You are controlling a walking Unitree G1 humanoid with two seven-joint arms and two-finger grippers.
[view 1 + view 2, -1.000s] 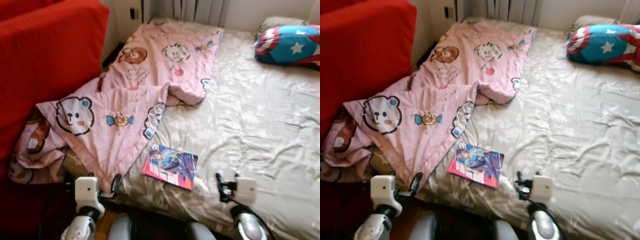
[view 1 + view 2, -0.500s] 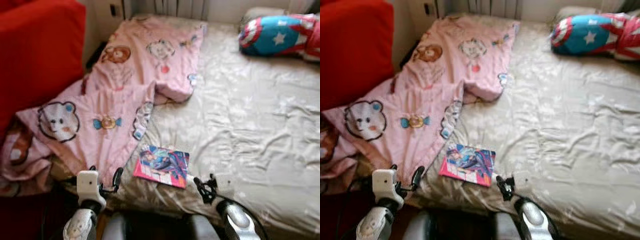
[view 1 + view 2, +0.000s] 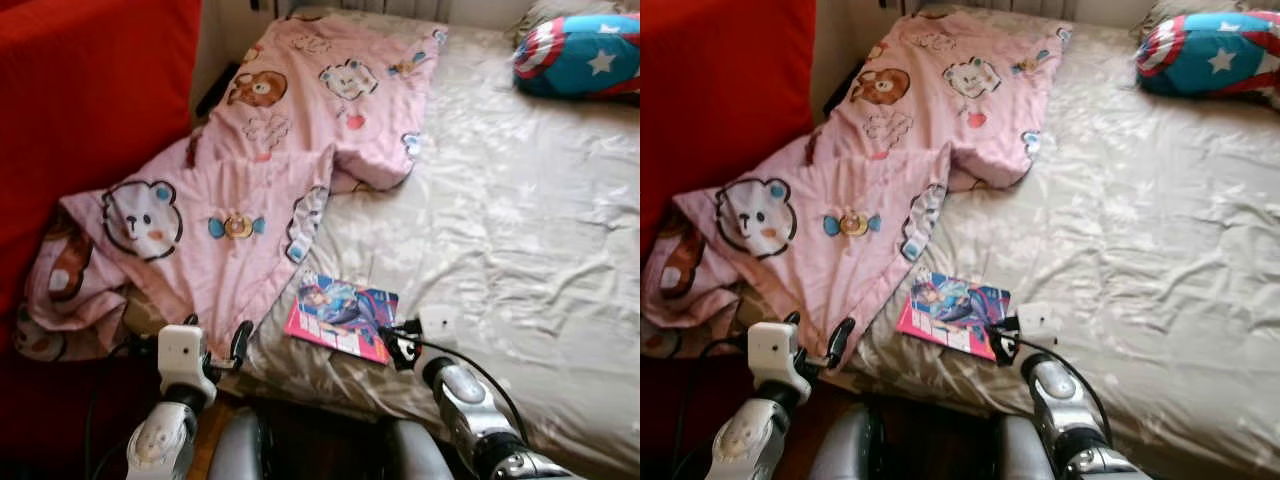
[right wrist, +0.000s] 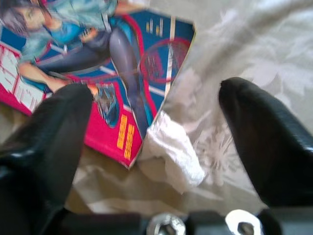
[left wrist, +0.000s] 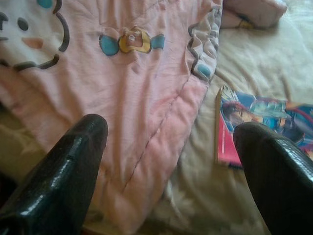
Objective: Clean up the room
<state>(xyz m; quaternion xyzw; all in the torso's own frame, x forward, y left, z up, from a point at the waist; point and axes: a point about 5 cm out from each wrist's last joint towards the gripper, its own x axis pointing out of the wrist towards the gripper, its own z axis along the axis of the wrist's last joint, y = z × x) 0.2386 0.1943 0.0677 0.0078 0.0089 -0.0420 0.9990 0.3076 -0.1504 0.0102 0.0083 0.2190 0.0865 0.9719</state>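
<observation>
A magazine [image 3: 342, 315] with a pink and blue cartoon cover lies flat near the front edge of the bed [image 3: 520, 230]. A crumpled white tissue [image 4: 171, 149] lies against its near corner. My right gripper [image 4: 156, 132] is open just over that corner, one finger above the cover and the other above the sheet; in the head view my right gripper [image 3: 393, 343] touches the magazine's right edge. My left gripper [image 3: 215, 345] is open at the bed's front left corner, facing the hanging edge of a pink cartoon quilt [image 3: 260, 190].
A red sofa or padded panel [image 3: 80, 130] stands close on the left. A blue, red and white star cushion [image 3: 580, 55] lies at the bed's far right. The beige sheet is wrinkled. Dark floor shows beneath the bed's front edge.
My right gripper has moved forward and left from the bed's edge to the magazine's near corner. The camera has swayed. The left gripper has hardly moved.
</observation>
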